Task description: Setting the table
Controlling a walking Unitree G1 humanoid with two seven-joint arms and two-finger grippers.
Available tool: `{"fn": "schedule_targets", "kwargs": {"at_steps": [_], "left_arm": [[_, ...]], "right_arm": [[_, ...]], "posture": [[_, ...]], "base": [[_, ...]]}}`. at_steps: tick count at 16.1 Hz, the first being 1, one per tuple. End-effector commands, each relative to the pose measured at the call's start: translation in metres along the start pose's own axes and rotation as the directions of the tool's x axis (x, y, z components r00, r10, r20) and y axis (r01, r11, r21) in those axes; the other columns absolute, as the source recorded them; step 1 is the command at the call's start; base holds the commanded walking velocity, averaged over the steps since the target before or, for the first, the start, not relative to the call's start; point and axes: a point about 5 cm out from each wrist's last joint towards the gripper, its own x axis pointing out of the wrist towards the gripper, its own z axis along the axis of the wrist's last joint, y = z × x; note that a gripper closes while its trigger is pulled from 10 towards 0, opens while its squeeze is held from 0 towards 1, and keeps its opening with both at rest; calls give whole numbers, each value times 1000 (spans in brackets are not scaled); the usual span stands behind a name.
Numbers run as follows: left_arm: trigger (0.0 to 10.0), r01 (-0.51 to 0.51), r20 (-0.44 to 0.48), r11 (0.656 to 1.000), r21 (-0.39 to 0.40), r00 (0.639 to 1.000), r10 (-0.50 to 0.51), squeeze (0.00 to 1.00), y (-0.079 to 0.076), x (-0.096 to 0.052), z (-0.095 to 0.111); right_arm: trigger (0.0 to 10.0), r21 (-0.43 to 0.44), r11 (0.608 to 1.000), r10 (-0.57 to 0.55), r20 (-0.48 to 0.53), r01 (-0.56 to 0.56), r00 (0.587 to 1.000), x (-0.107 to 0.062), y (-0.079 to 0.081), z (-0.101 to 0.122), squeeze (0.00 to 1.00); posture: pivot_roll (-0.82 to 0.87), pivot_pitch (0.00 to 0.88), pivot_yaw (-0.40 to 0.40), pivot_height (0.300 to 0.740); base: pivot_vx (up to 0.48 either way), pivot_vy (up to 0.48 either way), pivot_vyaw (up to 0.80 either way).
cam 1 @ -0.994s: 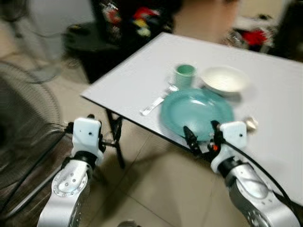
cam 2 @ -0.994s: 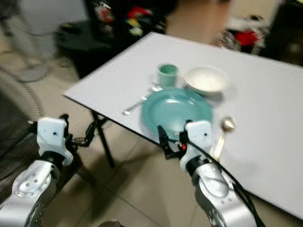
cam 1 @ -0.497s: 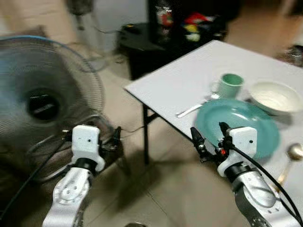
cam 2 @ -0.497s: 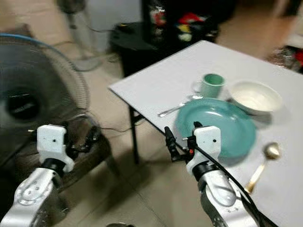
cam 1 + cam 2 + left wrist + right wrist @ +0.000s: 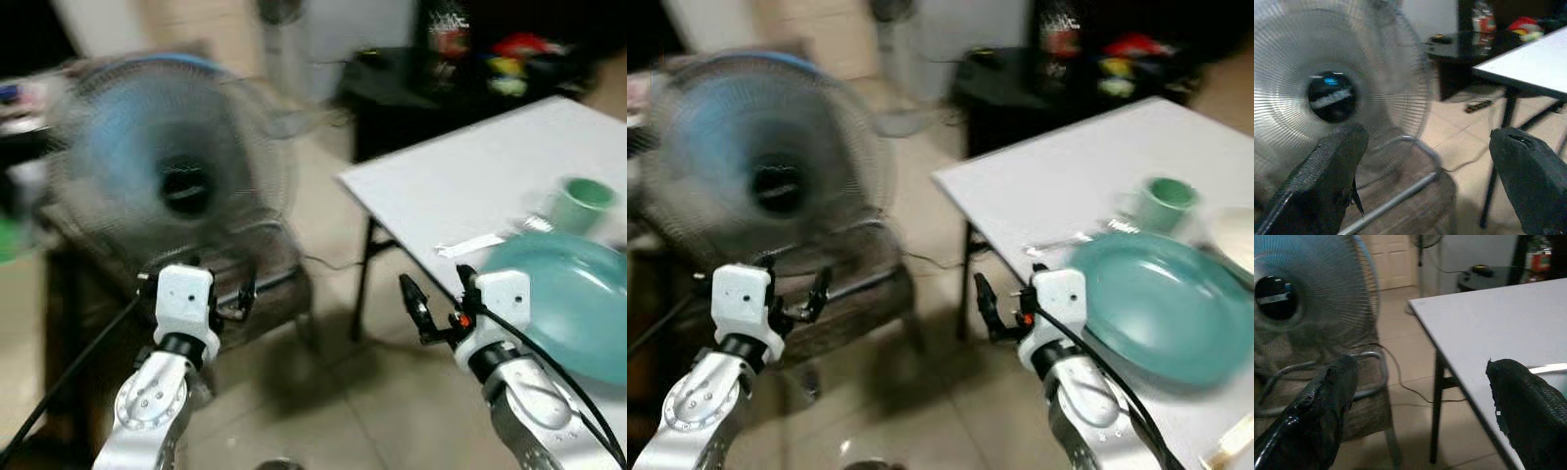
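On the robot's left stands a large floor fan [image 5: 181, 176] on a low woven stool [image 5: 847, 313], with tiled floor around it. The left gripper [image 5: 240, 297] hangs in front of that stool with its jaws spread apart and nothing between them. Further right, the right gripper [image 5: 431, 311] is held out short of the white surface [image 5: 1068, 176], its jaws likewise released and empty.

On that surface lie the task's things, grouped near its front edge: a fork [image 5: 475, 245] at the near side, a teal plate [image 5: 1161, 304] just beside it, a green cup [image 5: 1161, 204] behind the plate, and at the far right edge of the right eye view a sliver of a pale bowl [image 5: 1236, 230].

I would judge the plate stiff, glazed and fairly heavy for its thinness; it looks slippery and would chip if dropped, so the rim is the place to pinch. The cup seems light but equally breakable, best taken across its wall or by the handle. The fork is thin and lies flat, which will likely make it hard to lift off without sliding.

The left wrist view shows the fan's dark hub [image 5: 1332, 96] and a black side table [image 5: 1459, 41] behind, with the white surface seen at a shallow angle from above. The right wrist view instead shows that surface's corner and its leg [image 5: 1436, 406] close up.
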Motion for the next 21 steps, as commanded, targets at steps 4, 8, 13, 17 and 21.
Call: {"fn": "schedule_targets", "kwargs": {"at_steps": [4,8,13,17,21], "left_arm": [[10000,-23,23,1000,-3,999,24,0,2,-2,6],[10000,-22,15,1000,5,1000,22,0,2,-4,4],[10000,-20,18,1000,11,1000,20,0,1,-1,5],[10000,-34,15,999,9,999,34,0,3,-1,4],[10000,-8,29,1000,8,1000,7,0,-3,-1,7]], "right_arm": [[10000,24,999,27,19,-27,999,6,1,3,196],[10000,25,998,55,6,-55,998,7,4,0,196],[10000,30,998,54,8,-55,998,9,2,-1,196],[10000,26,998,64,12,-64,998,11,4,1,192],[10000,37,997,65,9,-65,998,11,5,0,188]], "posture": [[2,9,31,740],[5,22,30,740],[8,15,28,740],[11,14,24,740],[8,22,33,740]], "base": [[0,0,800],[0,0,800],[0,0,800],[0,0,800],[0,0,800]]}}
